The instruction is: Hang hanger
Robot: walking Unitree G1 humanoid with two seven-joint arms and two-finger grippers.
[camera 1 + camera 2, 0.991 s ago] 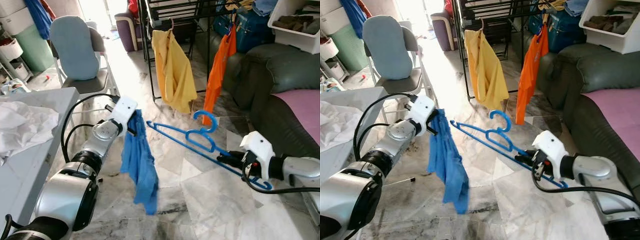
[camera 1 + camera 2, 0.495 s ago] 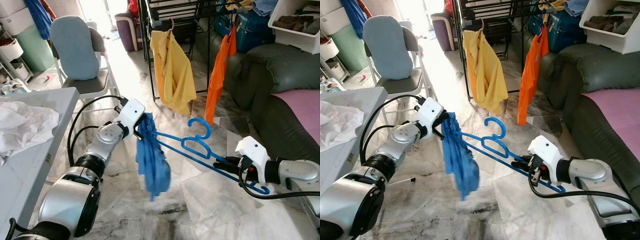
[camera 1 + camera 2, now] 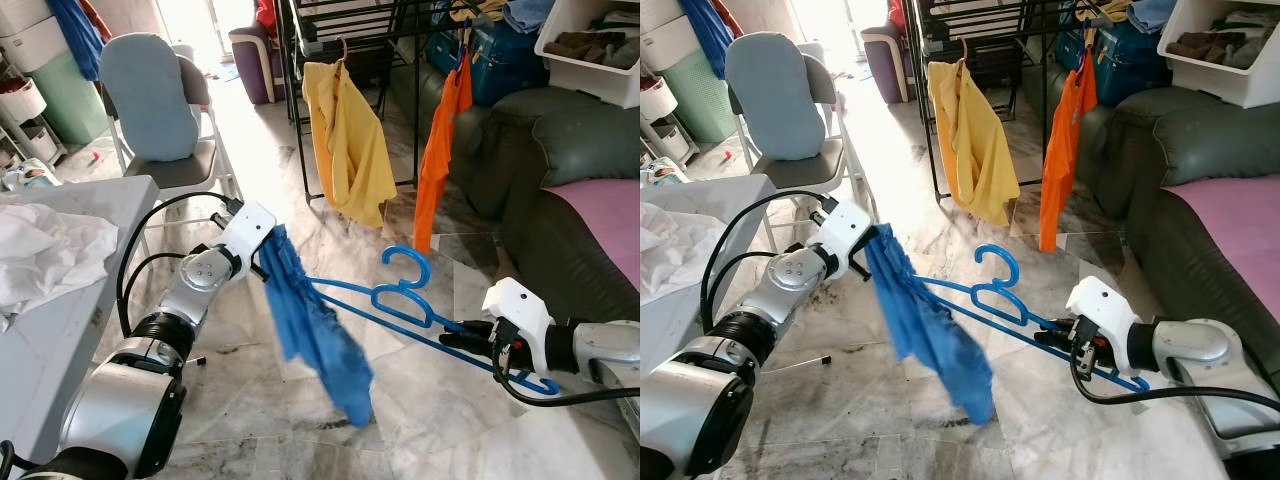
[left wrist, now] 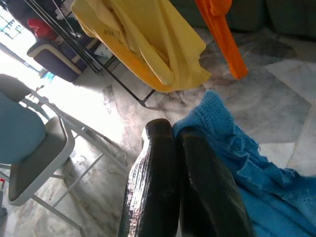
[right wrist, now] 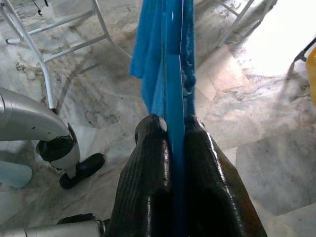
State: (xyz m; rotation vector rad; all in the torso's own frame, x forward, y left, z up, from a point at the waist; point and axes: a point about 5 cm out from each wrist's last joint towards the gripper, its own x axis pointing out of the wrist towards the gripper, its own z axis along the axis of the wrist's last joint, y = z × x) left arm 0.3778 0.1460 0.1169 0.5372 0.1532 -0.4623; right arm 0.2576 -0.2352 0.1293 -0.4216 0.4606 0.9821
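My right gripper (image 3: 1072, 340) pinches the thin, stiff plastic blue hanger (image 3: 985, 292) at one end, above the marble floor (image 3: 1060, 420). My left gripper (image 3: 268, 250) is clamped on the soft knit blue cloth (image 3: 315, 335). The limp fabric could slip off the smooth, tilted bar.

The left gripper (image 3: 268, 250) pulls back a little toward the robot, and the blue cloth (image 3: 315, 330) swings out lower and rightward under the hanger (image 3: 400, 300). The right gripper (image 3: 470, 335) drops slightly, the hanger's hook riding a touch lower.
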